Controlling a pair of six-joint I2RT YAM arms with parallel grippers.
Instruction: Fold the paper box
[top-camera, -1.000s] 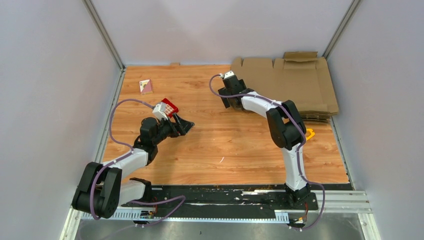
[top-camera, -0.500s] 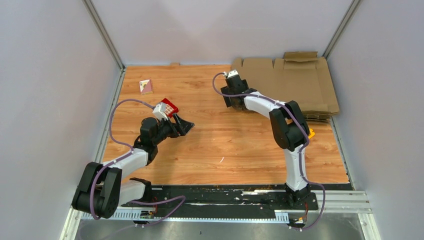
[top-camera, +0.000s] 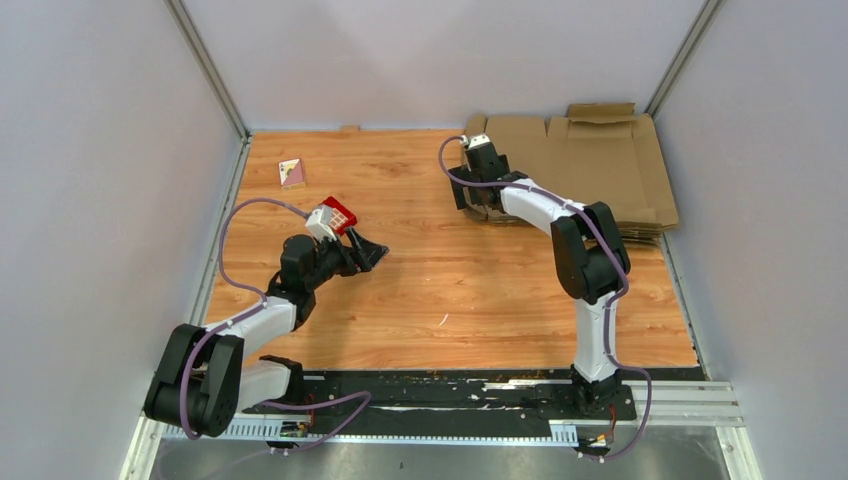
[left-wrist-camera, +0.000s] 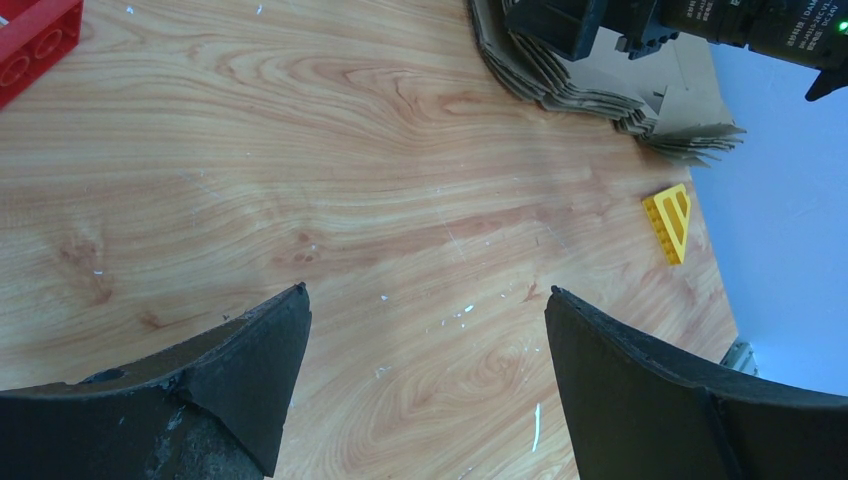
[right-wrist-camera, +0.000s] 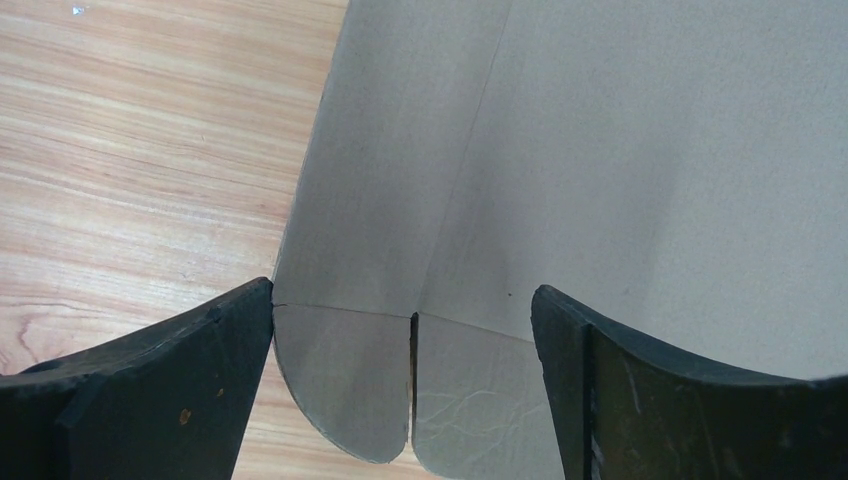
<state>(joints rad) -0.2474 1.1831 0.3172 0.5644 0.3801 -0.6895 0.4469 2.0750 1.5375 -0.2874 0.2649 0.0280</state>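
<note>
Our right end effector (right-wrist-camera: 400, 300) hovers, fingers spread, over the left edge of the flat brown die-cut cardboard box sheet (top-camera: 590, 165) at the wooden counter's (top-camera: 450, 290) far right. Our left end effector (left-wrist-camera: 425, 295), likewise spread, hangs over the wood at centre-left.

Premises: a robotics test cell, not domestic or retail. A wood-grain surface (top-camera: 450, 290) is enclosed on three sides by plain grey wall panels (top-camera: 100, 150) set in aluminium posts (top-camera: 205, 65). The left arm (top-camera: 250, 320) and right arm (top-camera: 585, 260) are bolted to a black base plate (top-camera: 420, 400) on metal rails (top-camera: 690, 400), with purple cables (top-camera: 224, 255) looped alongside. A pile of flat cardboard sheets (top-camera: 640, 232) sits in the far right corner.
</note>
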